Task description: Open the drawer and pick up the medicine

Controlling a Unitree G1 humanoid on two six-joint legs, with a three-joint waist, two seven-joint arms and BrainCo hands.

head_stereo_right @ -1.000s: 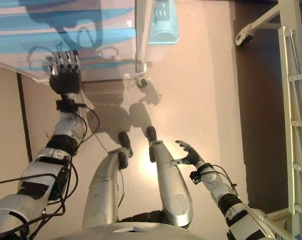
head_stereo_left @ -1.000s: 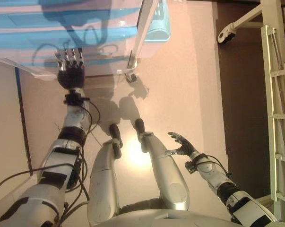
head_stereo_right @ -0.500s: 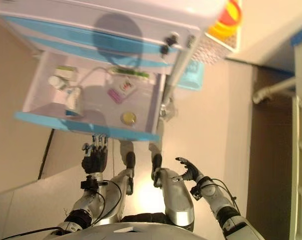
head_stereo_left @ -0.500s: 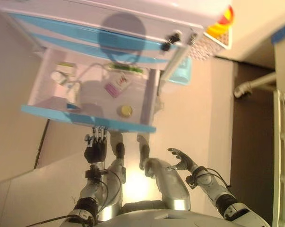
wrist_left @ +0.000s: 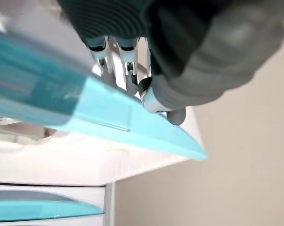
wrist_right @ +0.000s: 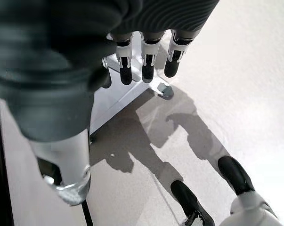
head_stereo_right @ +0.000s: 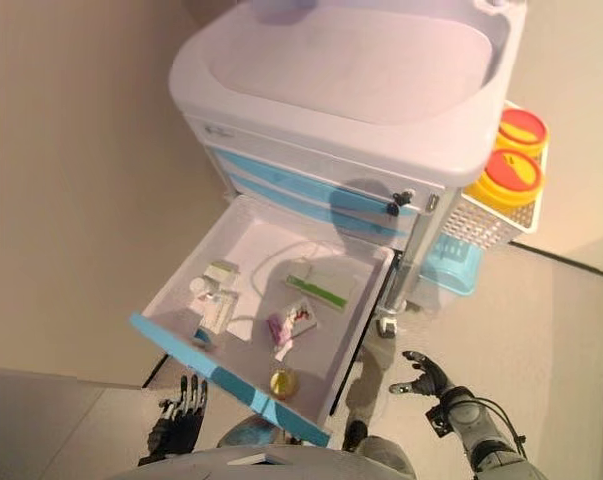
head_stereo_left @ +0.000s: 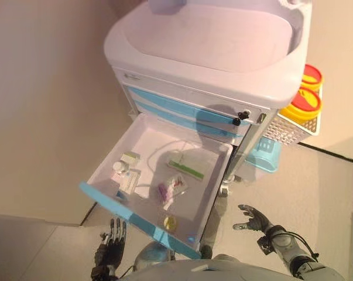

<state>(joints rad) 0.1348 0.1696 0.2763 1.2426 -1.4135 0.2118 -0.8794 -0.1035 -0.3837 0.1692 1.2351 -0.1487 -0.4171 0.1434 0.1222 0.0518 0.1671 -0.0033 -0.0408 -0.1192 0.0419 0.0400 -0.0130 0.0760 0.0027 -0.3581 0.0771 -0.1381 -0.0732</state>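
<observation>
The white cart's (head_stereo_left: 223, 41) lower drawer (head_stereo_left: 220, 175) stands pulled out, its blue front (head_stereo_left: 138, 221) toward me. Inside lie a small white bottle (head_stereo_left: 119, 167), a small box (head_stereo_left: 130, 157), a green-and-white packet (head_stereo_left: 185, 167), a pink packet (head_stereo_left: 171, 188), a round yellow tin (head_stereo_left: 170, 222) and a thin tube. My left hand (head_stereo_left: 109, 249) is open just below the blue front, fingers (wrist_left: 127, 70) straight toward its lower edge and holding nothing. My right hand (head_stereo_left: 252, 219) is open and empty, low to the right of the drawer.
Two yellow containers with red lids (head_stereo_left: 305, 102) sit in a white wire basket (head_stereo_left: 278, 132) on the cart's right side, with a light blue bin (head_stereo_left: 264, 158) below it. A beige wall stands left of the cart. A cart caster (wrist_right: 161, 89) rests on the floor.
The camera has swung up from the floor to the whole cart, so the open drawer's inside now shows. My left hand stays by the blue front. My right hand has moved.
</observation>
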